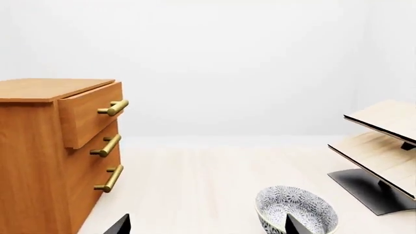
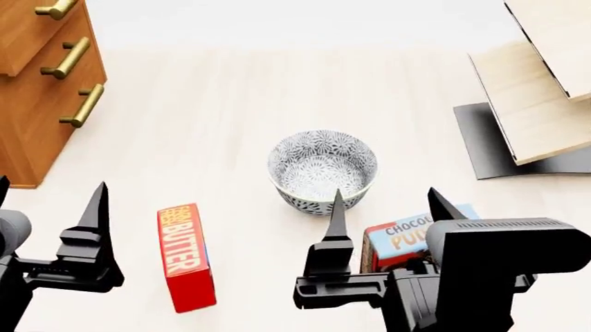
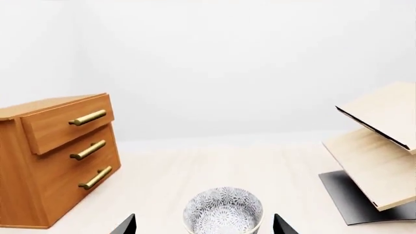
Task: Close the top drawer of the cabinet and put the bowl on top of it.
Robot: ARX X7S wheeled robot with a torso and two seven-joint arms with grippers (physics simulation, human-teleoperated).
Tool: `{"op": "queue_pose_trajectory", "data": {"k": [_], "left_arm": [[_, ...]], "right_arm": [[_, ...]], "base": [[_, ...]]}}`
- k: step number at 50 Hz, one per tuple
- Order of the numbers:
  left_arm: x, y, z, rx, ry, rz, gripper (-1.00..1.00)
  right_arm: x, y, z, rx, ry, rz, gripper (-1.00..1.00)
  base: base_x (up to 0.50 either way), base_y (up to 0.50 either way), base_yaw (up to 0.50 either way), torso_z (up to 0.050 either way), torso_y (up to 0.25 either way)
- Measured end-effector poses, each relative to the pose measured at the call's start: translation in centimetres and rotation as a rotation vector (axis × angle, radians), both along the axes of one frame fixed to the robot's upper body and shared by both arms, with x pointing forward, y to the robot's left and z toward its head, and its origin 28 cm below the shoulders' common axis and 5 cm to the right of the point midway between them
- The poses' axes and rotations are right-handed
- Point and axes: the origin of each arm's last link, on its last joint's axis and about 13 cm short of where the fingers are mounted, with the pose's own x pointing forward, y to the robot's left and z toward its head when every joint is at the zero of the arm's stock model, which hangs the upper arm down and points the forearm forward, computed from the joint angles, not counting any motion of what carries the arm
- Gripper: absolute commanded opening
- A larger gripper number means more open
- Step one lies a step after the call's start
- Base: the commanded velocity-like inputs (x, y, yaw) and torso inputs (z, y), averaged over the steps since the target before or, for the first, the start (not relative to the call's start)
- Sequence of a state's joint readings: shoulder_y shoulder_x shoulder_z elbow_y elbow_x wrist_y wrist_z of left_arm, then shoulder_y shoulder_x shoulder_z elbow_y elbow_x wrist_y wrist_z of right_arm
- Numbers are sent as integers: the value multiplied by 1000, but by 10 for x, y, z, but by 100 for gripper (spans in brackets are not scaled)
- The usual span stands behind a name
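Bowl: 1 rigid, likely light, smooth-glazed, slip-prone item, best pinched across its rim; right gripper and left gripper both spread, empty.

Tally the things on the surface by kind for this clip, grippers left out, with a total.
Cabinets: 1, the cabinet, its top drawer standing out
Bowls: 1, the bowl
Food boxes: 2, butter box and chocolate pudding box
Pale wood shelf stands: 1, the stand
Total: 5
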State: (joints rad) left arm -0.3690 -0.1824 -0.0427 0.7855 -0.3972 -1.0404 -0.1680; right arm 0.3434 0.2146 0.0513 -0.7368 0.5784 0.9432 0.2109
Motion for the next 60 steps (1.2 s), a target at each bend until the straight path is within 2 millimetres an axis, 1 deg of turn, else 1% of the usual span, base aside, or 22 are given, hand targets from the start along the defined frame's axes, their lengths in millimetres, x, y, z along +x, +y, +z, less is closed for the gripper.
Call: {"op": "queue_pose_trajectory", "data": {"k": [15, 36, 60], "left_arm": [[1, 1, 2, 3, 4, -8, 100], [-1, 2, 4, -5, 19, -14, 100], [-1, 1, 3, -2, 28, -15, 100]], "right_arm": [[-2, -1, 3, 12, -10, -6, 100], [-3, -1, 3, 15, -1, -1, 100], [-3, -2, 2, 17, 5, 14, 100]], "base": [[0, 0, 0, 49, 46], [46, 0, 0, 1, 0], [326, 24, 0, 0, 0]]}}
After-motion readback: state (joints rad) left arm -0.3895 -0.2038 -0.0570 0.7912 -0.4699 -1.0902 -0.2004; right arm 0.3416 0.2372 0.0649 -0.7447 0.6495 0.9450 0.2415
